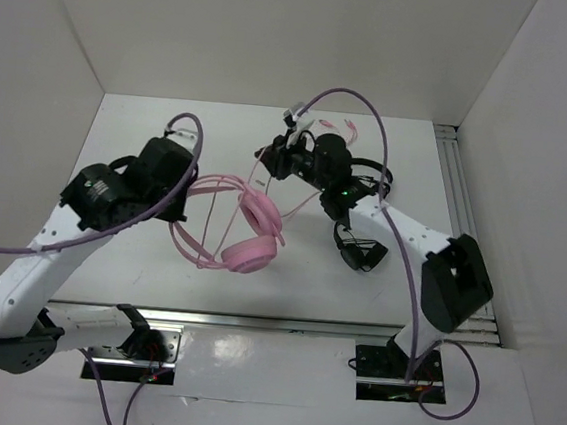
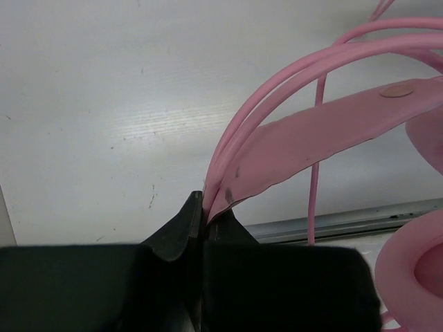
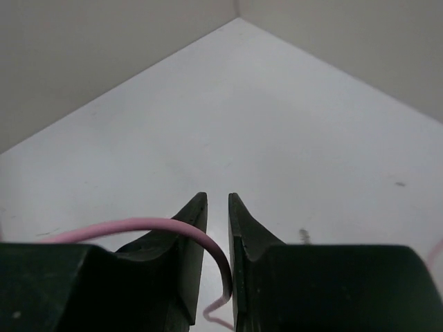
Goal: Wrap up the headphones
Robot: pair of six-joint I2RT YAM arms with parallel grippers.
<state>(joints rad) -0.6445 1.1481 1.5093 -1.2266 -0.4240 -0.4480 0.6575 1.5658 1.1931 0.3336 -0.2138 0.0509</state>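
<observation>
The pink headphones (image 1: 250, 251) hang well above the table, earcups low and headband arching left. My left gripper (image 1: 187, 191) is shut on the headphones' flat inner headband strap (image 2: 332, 131) and the two thin wire hoops (image 2: 291, 76); its tips (image 2: 203, 207) pinch the middle of the headband. One pink earcup (image 2: 415, 270) shows at the lower right. The thin pink cord (image 2: 315, 194) drops past the strap. My right gripper (image 1: 274, 158) is raised behind the headphones. Its jaws (image 3: 217, 200) stand slightly apart, and the cord (image 3: 173, 225) curves loosely over the left finger and down through the gap.
Black headphones (image 1: 358, 248) lie on the table under my right arm, and another black pair (image 1: 373, 173) lies behind it. A metal rail (image 1: 455, 189) runs along the table's right edge and another (image 1: 253, 322) along the near edge. White walls enclose the back and sides.
</observation>
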